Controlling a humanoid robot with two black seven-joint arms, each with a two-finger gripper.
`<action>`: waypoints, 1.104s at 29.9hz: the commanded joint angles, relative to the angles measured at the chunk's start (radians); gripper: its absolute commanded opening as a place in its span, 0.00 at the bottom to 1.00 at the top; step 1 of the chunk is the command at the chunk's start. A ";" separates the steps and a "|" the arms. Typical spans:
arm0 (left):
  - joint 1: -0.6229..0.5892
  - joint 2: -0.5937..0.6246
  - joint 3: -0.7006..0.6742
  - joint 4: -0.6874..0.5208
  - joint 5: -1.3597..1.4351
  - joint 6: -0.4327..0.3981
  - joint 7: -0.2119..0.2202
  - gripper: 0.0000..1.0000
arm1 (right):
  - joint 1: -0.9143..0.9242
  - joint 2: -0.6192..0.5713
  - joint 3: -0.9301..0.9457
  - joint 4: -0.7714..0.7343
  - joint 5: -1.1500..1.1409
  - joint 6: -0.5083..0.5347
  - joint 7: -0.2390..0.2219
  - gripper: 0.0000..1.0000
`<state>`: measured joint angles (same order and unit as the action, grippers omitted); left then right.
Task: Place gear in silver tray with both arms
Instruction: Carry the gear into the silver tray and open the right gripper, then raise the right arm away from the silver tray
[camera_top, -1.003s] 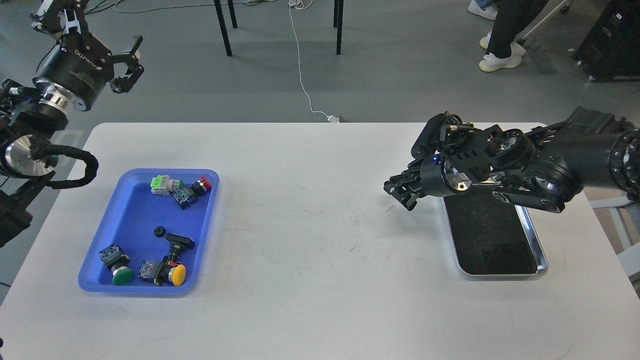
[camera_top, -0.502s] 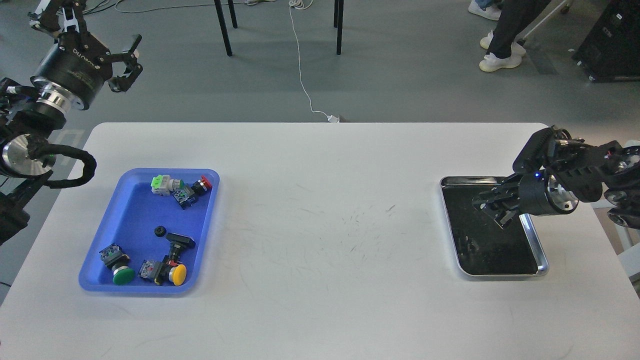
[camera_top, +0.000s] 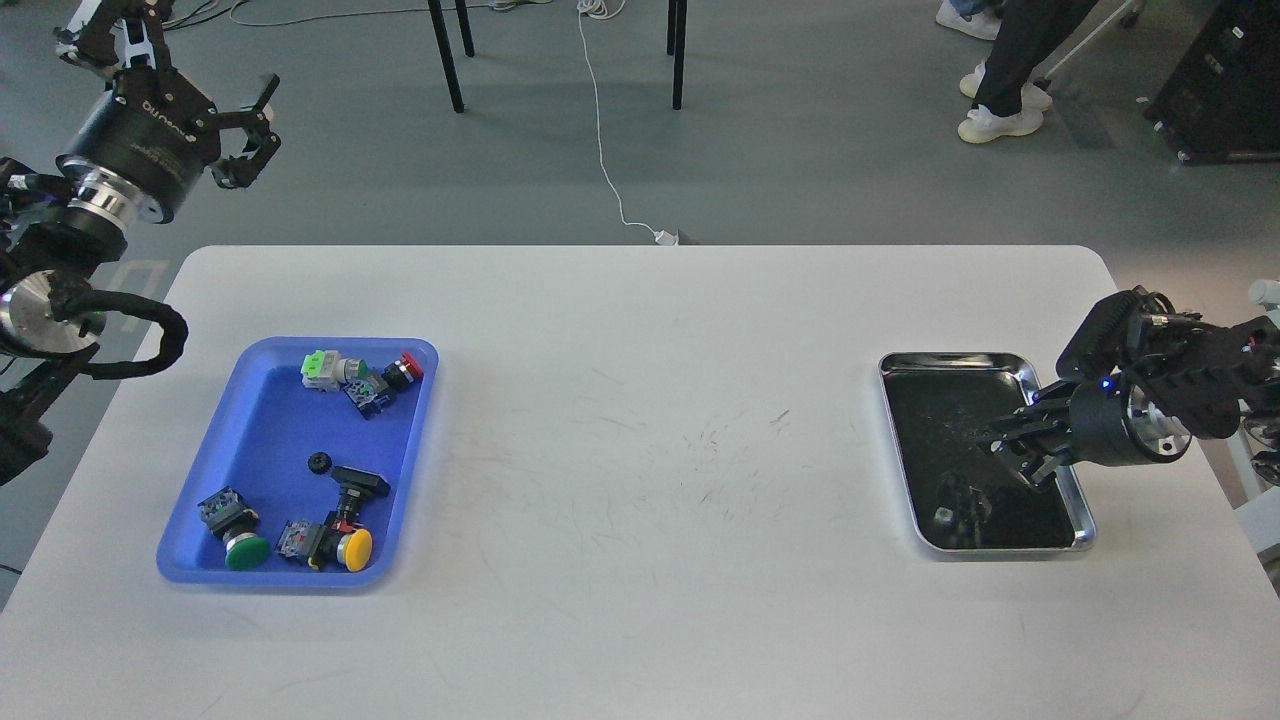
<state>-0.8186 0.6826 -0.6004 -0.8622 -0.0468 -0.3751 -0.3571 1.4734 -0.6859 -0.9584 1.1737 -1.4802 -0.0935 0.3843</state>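
Small black round part sitting in blue tray (camera_top: 262, 365), far left. Silver tray (camera_top: 1084, 525) far right. Right gripper (camera_top: 1015, 445) hovering over it, grip state unclear; left gripper (camera_top: 243, 130) spread, raised. Left arm staying clear.

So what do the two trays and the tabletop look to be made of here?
The silver tray looks like polished metal: bright mirror rim, dark reflective bottom. The blue tray looks like moulded plastic: even saturated colour, soft rounded lip, dull sheen. The table has a matt white top with fine dark scuffs, probably laminate, though the view cannot settle that.
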 joint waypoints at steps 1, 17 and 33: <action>-0.002 0.003 0.004 0.000 0.001 -0.001 0.001 0.97 | 0.001 -0.003 0.003 0.044 0.003 0.000 0.002 0.46; 0.004 0.311 0.163 -0.300 0.028 -0.013 0.010 0.97 | -0.063 -0.093 0.496 0.027 0.073 -0.002 0.001 0.94; 0.009 0.457 0.251 -0.581 1.000 0.028 0.010 0.97 | -0.308 0.302 1.023 -0.266 0.754 0.000 -0.008 0.98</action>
<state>-0.8158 1.1437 -0.3544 -1.4009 0.7227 -0.3690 -0.3467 1.1856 -0.4278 0.0208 0.9191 -0.8360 -0.0915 0.3741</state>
